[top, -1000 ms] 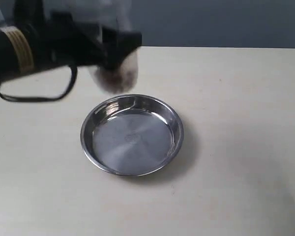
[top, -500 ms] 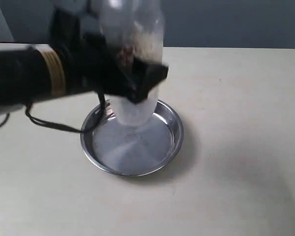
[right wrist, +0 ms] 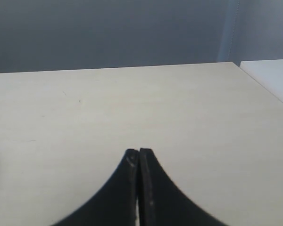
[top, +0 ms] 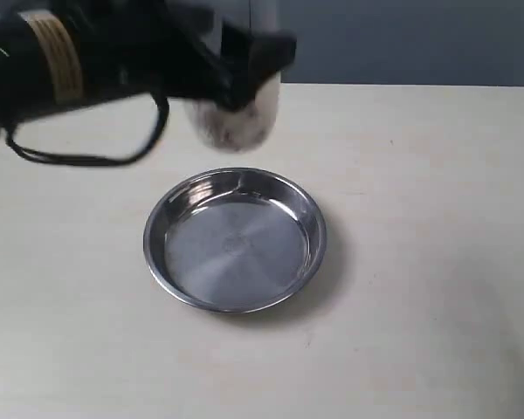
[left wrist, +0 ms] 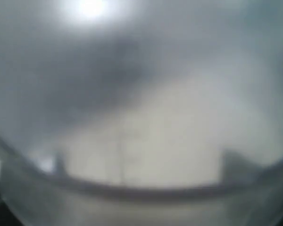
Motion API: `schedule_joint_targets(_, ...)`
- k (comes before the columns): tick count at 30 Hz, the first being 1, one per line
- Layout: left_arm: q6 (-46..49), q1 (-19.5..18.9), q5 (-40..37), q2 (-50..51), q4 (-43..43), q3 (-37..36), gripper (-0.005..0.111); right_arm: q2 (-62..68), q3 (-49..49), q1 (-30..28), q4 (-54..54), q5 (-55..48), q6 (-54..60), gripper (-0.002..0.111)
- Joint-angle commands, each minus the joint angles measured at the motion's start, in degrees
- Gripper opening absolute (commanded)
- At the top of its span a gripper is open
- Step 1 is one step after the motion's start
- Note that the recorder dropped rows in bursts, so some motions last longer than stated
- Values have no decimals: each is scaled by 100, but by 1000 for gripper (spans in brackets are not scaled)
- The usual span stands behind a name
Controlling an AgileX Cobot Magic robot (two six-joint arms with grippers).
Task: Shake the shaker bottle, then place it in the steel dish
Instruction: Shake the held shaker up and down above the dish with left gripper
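The shaker bottle point(top: 240, 118), frosted clear plastic with brownish beads at its low end, hangs in the air behind the far rim of the steel dish point(top: 234, 240); its upper part runs out of the picture. My left gripper point(top: 231, 65) is shut on the bottle's body, coming in from the left. In the left wrist view the bottle's frosted wall point(left wrist: 141, 141) fills the whole picture, blurred, and hides the jaws. The dish sits with nothing in it on the pale table point(top: 419, 218). My right gripper point(right wrist: 139, 151) is shut on nothing, above bare table.
A black cable point(top: 87, 157) loops down under the left arm, above the table left of the dish. In the right wrist view the table's far edge point(right wrist: 132, 68) meets a grey-blue wall, with a white surface point(right wrist: 273, 75) past the table's corner.
The bottle was behind the dish, dropped down over the dish half a second ago, and is now back up behind its far rim. The dish has not moved.
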State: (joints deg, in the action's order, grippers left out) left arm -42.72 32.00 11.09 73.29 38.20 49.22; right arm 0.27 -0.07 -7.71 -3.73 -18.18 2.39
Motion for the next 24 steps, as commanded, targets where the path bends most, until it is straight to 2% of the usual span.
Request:
schedule_joint_targets(1,12,56,-380,599,-238,-380,0,-27,7,-20,-4,72,11,-1)
schedule_joint_targets(6,35,62,-35,-415,116,326,0,-27,7,-20,-4,72,11,-1)
schedule_joint_targets(8,-13,75,-397,-228,84,28,0,-27,7,-20,-4,72,11,-1)
schedule_joint_targets(9,-94,81,-563,378,29,-528,0,-27,7,-20,-4,72,11,-1)
schedule_joint_targets(10,-94,71,-625,532,-67,-544,0,-27,7,-20,-4,72,11,-1)
schedule_joint_targets(14,43,122,-138,-543,242,241,0,-27,7,-20,-4,72,11,-1)
schedule_joint_targets(16,-75,149,-371,-403,62,22,0,-27,7,-20,-4,72,11,-1)
schedule_joint_targets(18,-86,162,-322,312,-48,-693,0,-27,7,-20,-4,72,11,-1)
schedule_joint_targets(19,-195,172,-339,377,-67,-636,0,-27,7,-20,-4,72,11,-1)
schedule_joint_targets(21,-126,236,26,-541,281,-88,0,-27,7,-20,-4,72,11,-1)
schedule_joint_targets(22,2,236,-36,-634,212,-95,0,-27,7,-20,-4,72,11,-1)
schedule_joint_targets(24,-10,223,-376,9,125,-745,0,-27,7,-20,-4,72,11,-1)
